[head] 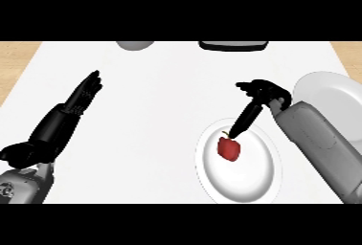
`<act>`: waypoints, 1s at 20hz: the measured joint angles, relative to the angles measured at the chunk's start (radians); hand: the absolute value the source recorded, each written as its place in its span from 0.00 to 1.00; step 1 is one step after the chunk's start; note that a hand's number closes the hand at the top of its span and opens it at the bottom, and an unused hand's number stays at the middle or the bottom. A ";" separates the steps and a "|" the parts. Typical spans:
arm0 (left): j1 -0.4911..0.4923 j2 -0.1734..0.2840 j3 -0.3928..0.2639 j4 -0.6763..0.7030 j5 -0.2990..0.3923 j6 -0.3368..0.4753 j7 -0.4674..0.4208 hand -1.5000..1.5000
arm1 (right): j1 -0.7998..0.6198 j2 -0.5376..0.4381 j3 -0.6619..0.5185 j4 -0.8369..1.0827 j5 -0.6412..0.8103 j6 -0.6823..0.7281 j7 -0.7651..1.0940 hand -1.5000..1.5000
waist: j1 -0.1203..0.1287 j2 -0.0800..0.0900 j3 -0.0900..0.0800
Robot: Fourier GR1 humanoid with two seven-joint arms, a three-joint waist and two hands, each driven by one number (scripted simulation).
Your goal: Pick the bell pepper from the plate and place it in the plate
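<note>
While right hand (256, 103) nears bell pepper (229, 149), plate (258, 179) beneath

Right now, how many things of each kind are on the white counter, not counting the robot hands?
Plates: 2, one under the pepper, one at the right edge
Red bell pepper: 1
Grey round object, cut by the top edge: 1
Black object, cut by the top edge: 1
Total: 5

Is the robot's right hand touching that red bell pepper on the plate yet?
Cannot tell. In the head view, the right hand reaches a finger down to the bell pepper's stem, but neither contact nor a gap shows plainly.
</note>
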 measured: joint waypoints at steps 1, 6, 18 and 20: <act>0.003 -0.007 -0.001 0.004 -0.007 0.002 -0.007 0.50 | -0.018 0.012 -0.011 0.013 -0.022 0.020 0.025 0.00 | -0.002 0.000 0.000; -0.008 -0.023 0.001 -0.005 -0.018 0.002 0.019 0.50 | -0.088 0.026 -0.043 0.096 -0.120 0.096 0.083 0.00 | -0.005 -0.001 0.000; 0.001 -0.048 0.037 0.002 -0.039 -0.026 0.018 0.50 | -0.149 -0.020 -0.066 0.283 -0.139 0.190 0.061 0.00 | -0.011 -0.001 0.001; -0.003 -0.052 0.043 -0.009 -0.041 -0.032 0.033 0.50 | -0.150 -0.013 -0.075 0.294 -0.146 0.199 0.060 0.00 | -0.013 -0.002 0.001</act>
